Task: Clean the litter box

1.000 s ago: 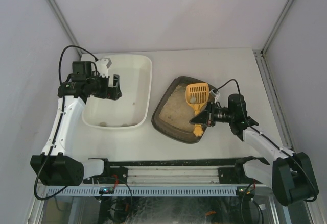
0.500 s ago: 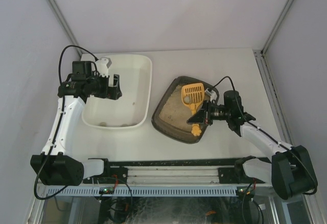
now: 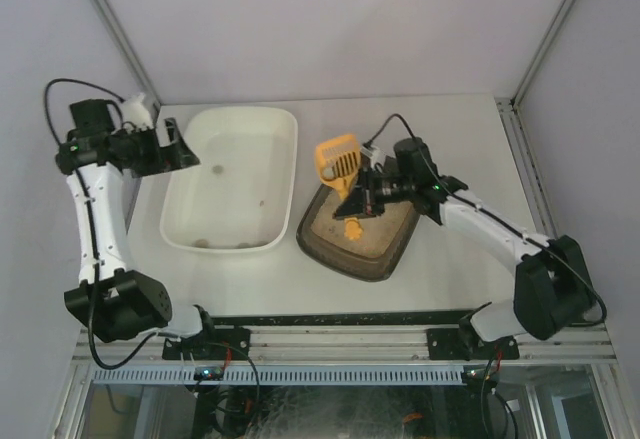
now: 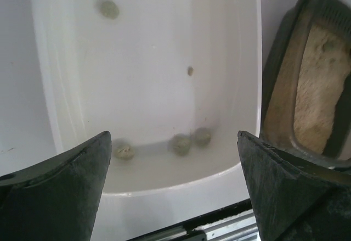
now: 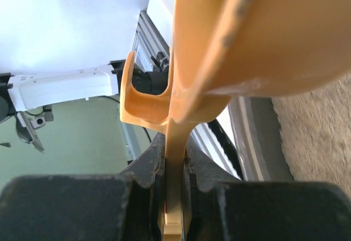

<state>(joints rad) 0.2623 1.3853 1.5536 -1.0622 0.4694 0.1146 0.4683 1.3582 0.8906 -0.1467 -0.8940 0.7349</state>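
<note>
In the top view, the right gripper point(image 3: 362, 197) is clamping the handle of a yellow scoop point(image 3: 337, 157) and holding its slotted head raised over the far left corner of the litter box point(image 3: 330, 257). The box is sitting on the table point(image 3: 450, 289) right of centre, just beside the white tub point(image 3: 225, 247). The head is leaning toward the tub, likely so that anything sifted out can be tipped there while loose sand is falling back. The left gripper point(image 3: 175, 149) is hovering at the tub's far left rim with its jaws spread wide and holding nothing, seemingly parked clear of the scoop's path. In the left wrist view, its two dark fingers point(image 4: 60, 191) are framing the tub from above, where several greyish clumps point(image 4: 181, 143) are lying on the white floor, and the litter box's beige sand is showing at the right edge. In the right wrist view, the jaws are pinching the thin handle edge-on, a grip that is probably stopping the scoop from twisting, with litter point(image 5: 318, 120) lying below the head. No brand, label or writing is showing legibly in any view.
</note>
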